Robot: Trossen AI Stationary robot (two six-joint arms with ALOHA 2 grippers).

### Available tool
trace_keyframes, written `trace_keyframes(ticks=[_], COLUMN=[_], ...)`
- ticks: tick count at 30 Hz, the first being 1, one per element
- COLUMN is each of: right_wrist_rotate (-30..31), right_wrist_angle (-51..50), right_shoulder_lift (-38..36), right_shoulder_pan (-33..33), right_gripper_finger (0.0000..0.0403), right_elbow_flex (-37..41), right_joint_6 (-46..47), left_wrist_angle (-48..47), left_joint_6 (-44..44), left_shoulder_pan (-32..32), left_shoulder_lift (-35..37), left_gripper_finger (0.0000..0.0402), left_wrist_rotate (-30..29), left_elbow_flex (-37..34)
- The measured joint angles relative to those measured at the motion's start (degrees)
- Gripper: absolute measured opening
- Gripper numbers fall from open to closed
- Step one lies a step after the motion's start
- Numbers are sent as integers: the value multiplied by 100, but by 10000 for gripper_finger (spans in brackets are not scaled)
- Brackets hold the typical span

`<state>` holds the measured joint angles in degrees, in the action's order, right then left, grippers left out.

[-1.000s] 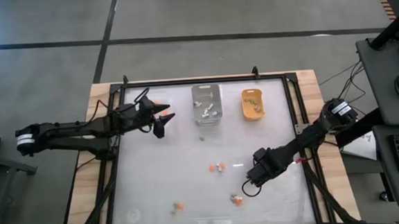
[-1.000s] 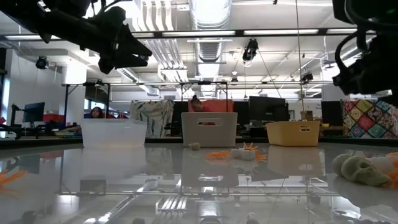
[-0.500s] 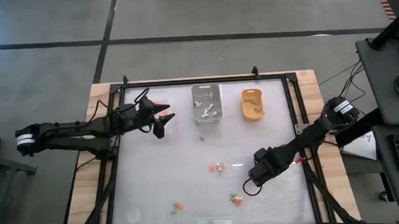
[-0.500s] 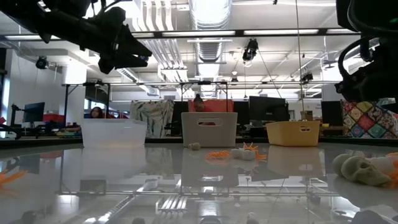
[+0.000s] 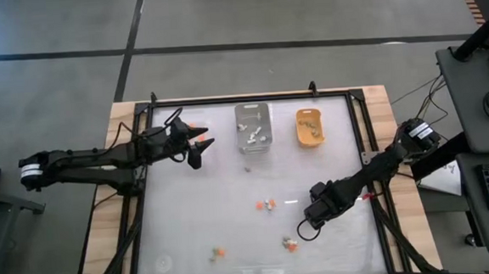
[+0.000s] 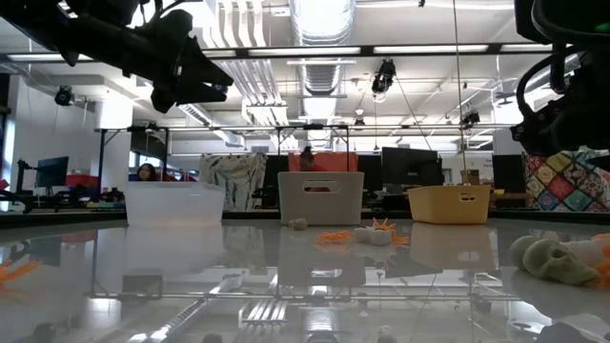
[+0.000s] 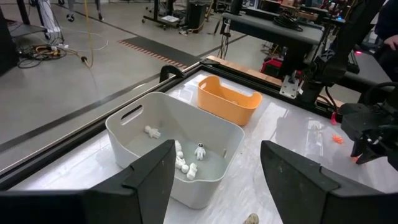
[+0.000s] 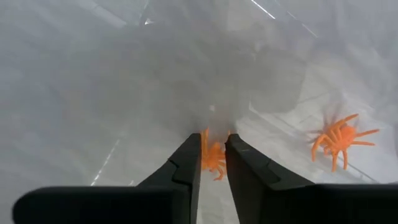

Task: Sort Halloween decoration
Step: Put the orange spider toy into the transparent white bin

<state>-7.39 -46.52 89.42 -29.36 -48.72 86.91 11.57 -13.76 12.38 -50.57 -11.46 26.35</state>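
My right gripper [image 8: 214, 138] is down at the table's near right part [image 5: 304, 234], shut on a small orange spider [image 8: 214, 158]. A second orange spider [image 8: 339, 140] lies on the table beside it, untouched. More Halloween decoration lies loose: an orange and white pair [image 5: 266, 205], an orange piece [image 5: 218, 254] and a pale skull [image 6: 553, 259]. My left gripper [image 5: 203, 148] hangs open in the air at the far left, near the grey tray [image 5: 253, 128], with nothing between its fingers. My right gripper has the orange spider's body [image 8: 213, 154] pinched between its two fingers, at their free ends. The fingers point almost straight down onto it. The spider is at the table's surface; whether it rests on it, I cannot tell.
Three small trays stand along the far edge: a clear one [image 6: 174, 203], the grey one with several white figures [image 7: 186, 163] inside, and an orange-yellow one [image 5: 310, 127]. A tiny tan piece [image 5: 248, 168] lies in front of the grey tray. A black frame [image 5: 225, 98] borders the table.
My right gripper has shifted a little over the near right part of the table, staying about where it was. The loose pieces on the table lie where they were.
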Motion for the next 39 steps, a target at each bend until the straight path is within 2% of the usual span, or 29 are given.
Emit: trace_keyframes(ticks=[9,14,20,28,31,34,39], right_wrist_rotate=[50,405,1149,2595,3257,3739,3870], right_wrist_angle=[-43,-117,-46,387,912,1774,3770], right_shoulder_lift=[-104,-348,-875,-1576,-1740,-1806,-1691], right_shoulder_pan=[-2,0,-2,0,47,204,728], right_gripper_finger=[48,47,47,47,47,47,47], right_elbow_flex=[14,36,30,23,23,19,12], right_joint_6=[-59,-66,-68,-511,-1033,-1954,-4168], left_wrist_angle=[2,23,200,286,340,479,915], left_joint_6=[0,-1,-10,-24,-26,-76,-177], left_shoulder_pan=[-2,-2,-2,-2,-2,-2,-39], left_shoulder_lift=[0,0,0,-13,-19,-20,-35], left_gripper_finger=[219,219,219,219,219,219,219], left_wrist_rotate=[0,0,0,0,0,0,0], left_elbow_flex=[0,0,-2,-2,-2,-2,-13])
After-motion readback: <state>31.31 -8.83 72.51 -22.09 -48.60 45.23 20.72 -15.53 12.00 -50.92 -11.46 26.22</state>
